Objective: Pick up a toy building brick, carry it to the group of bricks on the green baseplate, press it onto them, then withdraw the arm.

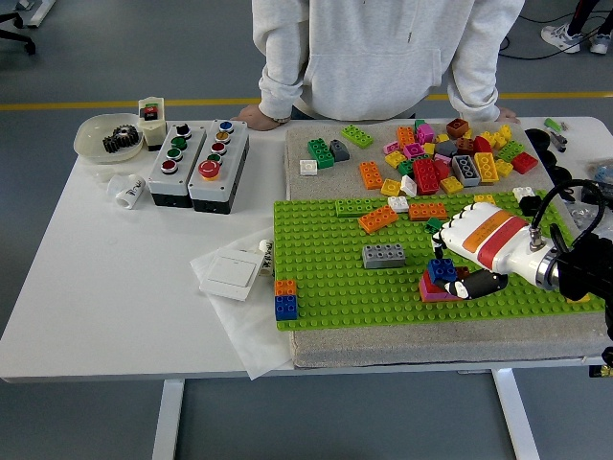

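Note:
My right hand reaches in from the right over the green baseplate. Its fingers are shut on a small blue brick, thumb on the near side and fingertips at the far side. The blue brick sits on top of a red and magenta brick on the plate. A grey brick lies to the left of it. At the plate's front left corner stands an orange-on-blue stack. Orange bricks and a green one lie near the plate's far edge.
A pile of loose bricks covers the grey mat behind the plate. A person stands at the far side, one hand on the table edge. Button boxes, a bowl with a gear and a white sheet lie to the left.

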`<state>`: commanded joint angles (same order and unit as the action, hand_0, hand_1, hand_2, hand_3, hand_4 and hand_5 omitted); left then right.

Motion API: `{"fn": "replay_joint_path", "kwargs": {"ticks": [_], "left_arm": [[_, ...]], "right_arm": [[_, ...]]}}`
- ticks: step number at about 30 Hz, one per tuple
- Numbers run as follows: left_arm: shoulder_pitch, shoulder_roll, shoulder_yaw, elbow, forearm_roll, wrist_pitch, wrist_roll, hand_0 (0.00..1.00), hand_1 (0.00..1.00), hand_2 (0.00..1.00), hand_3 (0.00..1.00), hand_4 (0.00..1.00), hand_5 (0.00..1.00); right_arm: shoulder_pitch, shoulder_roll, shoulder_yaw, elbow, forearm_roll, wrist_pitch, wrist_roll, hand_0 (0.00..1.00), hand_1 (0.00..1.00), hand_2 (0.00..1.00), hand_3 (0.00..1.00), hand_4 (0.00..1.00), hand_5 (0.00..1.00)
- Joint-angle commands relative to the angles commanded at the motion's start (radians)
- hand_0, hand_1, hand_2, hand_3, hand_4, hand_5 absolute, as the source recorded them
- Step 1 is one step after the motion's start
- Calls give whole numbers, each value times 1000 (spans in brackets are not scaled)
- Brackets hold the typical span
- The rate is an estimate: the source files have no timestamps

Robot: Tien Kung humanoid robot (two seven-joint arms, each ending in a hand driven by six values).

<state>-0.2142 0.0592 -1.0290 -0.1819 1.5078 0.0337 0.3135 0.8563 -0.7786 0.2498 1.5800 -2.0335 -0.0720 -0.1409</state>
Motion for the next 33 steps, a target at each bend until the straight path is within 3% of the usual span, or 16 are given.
{"fn": "replay_joint_path", "kwargs": {"ticks": [33], "left_arm": [[-3,2,2,-2,-1,-3,3,771,758,789,594,621,616]], "right_arm": [[-9,22,1,-35,17,-10,3,639,626,611,494,728,436]]}}
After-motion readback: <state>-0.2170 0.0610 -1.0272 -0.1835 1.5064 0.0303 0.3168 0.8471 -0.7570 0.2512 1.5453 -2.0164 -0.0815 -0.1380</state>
